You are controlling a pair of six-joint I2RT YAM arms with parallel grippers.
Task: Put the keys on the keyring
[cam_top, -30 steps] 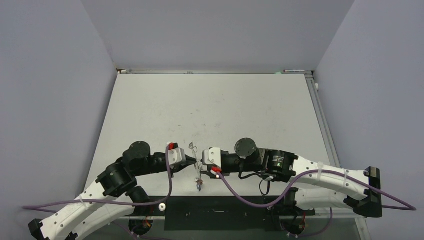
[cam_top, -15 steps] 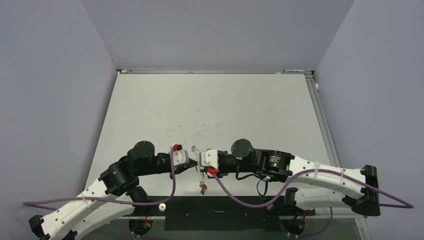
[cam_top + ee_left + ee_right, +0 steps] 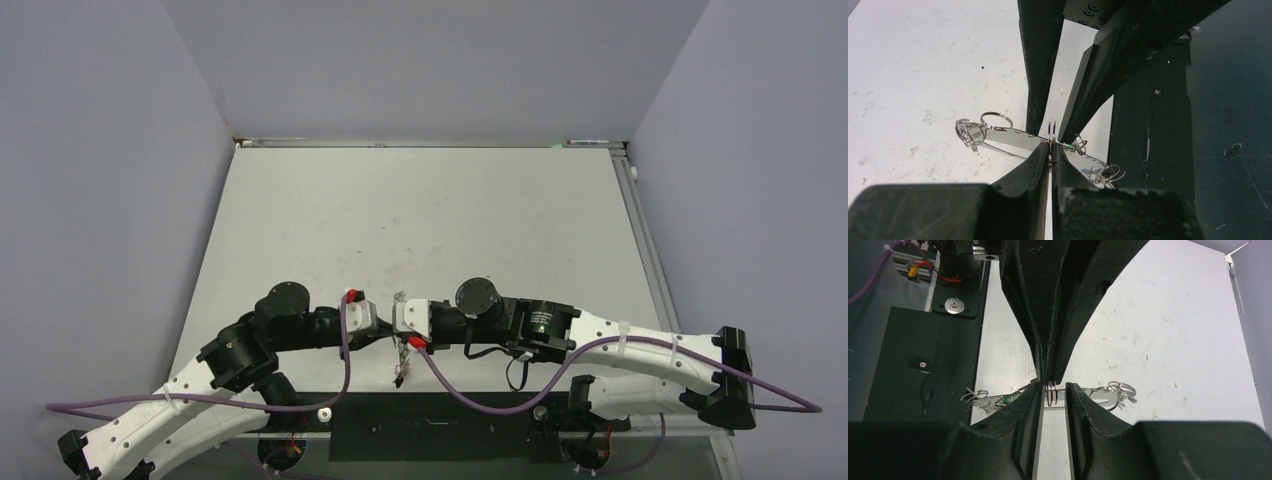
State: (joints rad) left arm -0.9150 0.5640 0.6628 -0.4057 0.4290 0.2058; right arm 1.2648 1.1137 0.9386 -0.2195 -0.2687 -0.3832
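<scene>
The two arms meet tip to tip at lower centre of the top view, over the near edge of the white table (image 3: 420, 220). A long flat silver strip lies between them, seen almost edge-on. Its long axis runs left to right across both wrist views, crosswise to both sets of fingers.

The left gripper (image 3: 1049, 155) is pinched tight on a short upright bit of wire at the strip's middle. I take that for the keyring's own wire, though the view is too cramped to be sure. The right gripper (image 3: 1053, 392) comes in from the opposite side. Its jaws stand narrowly apart astride the same spot, with a small gap on one side.

Little wire rings (image 3: 996, 119) gather at both ends of the strip. The small silver keys (image 3: 400, 372) hang just below the fingertips in the top view. Both arms are equally near.
</scene>
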